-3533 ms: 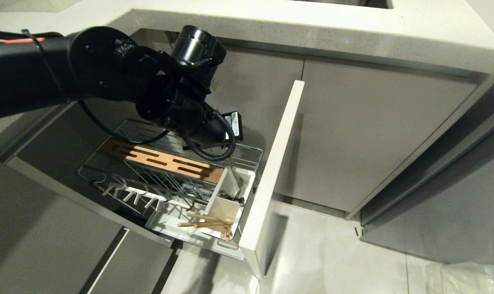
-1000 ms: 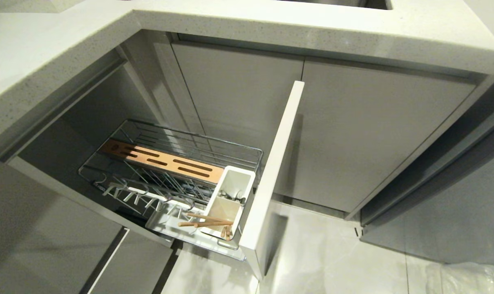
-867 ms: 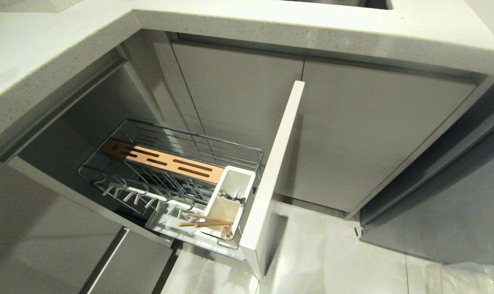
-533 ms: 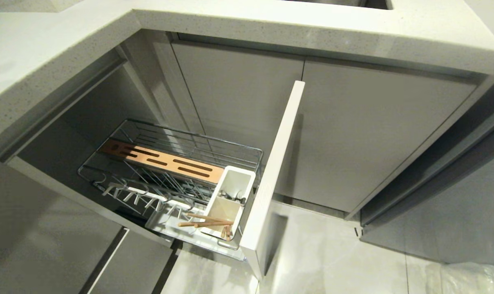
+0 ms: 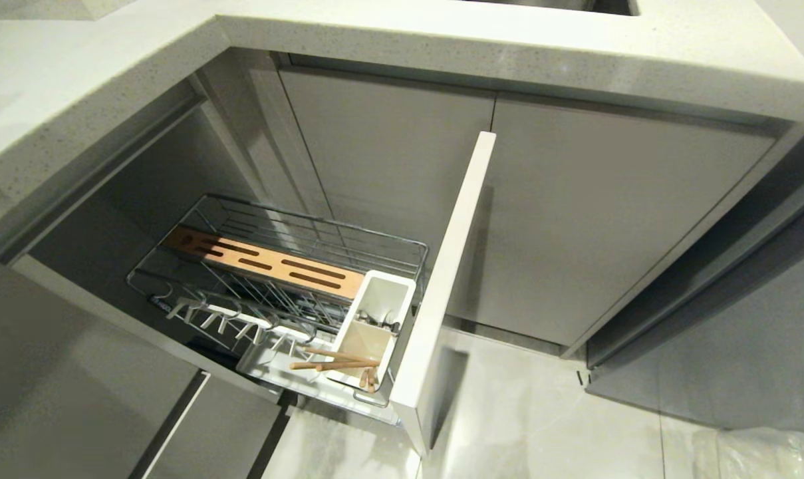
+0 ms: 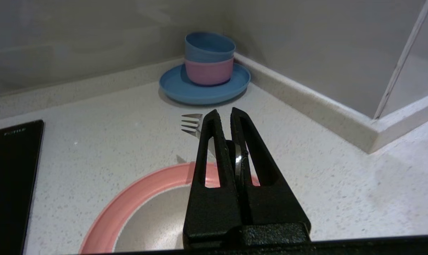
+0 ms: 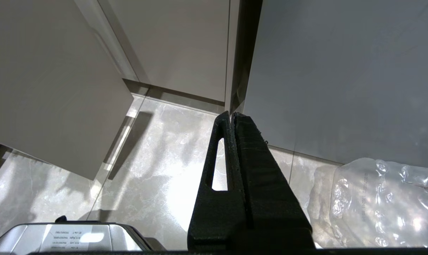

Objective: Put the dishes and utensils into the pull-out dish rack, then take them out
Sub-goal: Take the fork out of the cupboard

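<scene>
In the left wrist view my left gripper (image 6: 222, 113) is shut on the handle of a metal fork (image 6: 192, 122). Its tines stick out past the fingertips above the counter. Just below lies the pink plate (image 6: 136, 198) on the worktop. The pull-out dish rack (image 5: 278, 263) stands open in the head view, with its wooden strip and white caddy (image 5: 375, 319). The wooden chopsticks (image 5: 332, 359) lie at the caddy's near end. My right gripper (image 7: 231, 115) is shut and empty over the floor. Neither arm shows in the head view.
A blue plate with stacked blue and pink bowls (image 6: 208, 65) sits in the counter's corner beyond the fork. A black cooktop (image 6: 8, 177) is beside the pink plate. The rack's front panel (image 5: 441, 279) juts out over the floor. Clear plastic wrap (image 7: 380, 202) lies on the tiles.
The left arm, which hung over the rack a few seconds ago, has left the head view. Rack, caddy and chopsticks have stayed as they were over the last second.
</scene>
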### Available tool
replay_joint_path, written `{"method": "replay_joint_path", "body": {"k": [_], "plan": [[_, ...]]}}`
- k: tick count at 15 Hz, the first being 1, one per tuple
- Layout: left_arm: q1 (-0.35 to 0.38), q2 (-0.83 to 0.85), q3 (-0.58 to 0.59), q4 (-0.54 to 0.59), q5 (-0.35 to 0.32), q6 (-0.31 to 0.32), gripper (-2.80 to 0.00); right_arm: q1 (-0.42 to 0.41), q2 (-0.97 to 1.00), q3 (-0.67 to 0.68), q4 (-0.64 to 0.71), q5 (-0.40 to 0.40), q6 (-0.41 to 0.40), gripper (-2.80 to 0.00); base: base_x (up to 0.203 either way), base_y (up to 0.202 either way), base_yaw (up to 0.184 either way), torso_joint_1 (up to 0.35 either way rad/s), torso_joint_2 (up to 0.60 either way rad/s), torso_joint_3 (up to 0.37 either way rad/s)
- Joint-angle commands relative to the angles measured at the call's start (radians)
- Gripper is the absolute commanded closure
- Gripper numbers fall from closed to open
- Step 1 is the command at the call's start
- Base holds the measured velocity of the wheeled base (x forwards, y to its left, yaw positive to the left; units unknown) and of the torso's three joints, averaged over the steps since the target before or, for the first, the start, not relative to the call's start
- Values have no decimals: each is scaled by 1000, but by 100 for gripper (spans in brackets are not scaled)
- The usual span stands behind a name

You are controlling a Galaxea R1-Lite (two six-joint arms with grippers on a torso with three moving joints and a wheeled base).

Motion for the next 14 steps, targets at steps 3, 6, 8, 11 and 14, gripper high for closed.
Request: {"method": "replay_joint_path", "body": {"k": [3,6,8,11,14], "plan": [[-2,12,30,2,2,-3,0,0,1,0,0,0,0,0,0,0,0,0,0,0],[-15,21,43,6,2,-1,0,0,1,0,0,0,0,0,0,0,0,0,0,0],[-28,27,59,6,2,-1,0,0,1,0,0,0,0,0,0,0,0,0,0,0],[-52,32,67,6,2,6,0,0,1,0,0,0,0,0,0,0,0,0,0,0],[-55,26,80,3,4,34,0,0,1,0,0,0,0,0,0,0,0,0,0,0]]}}
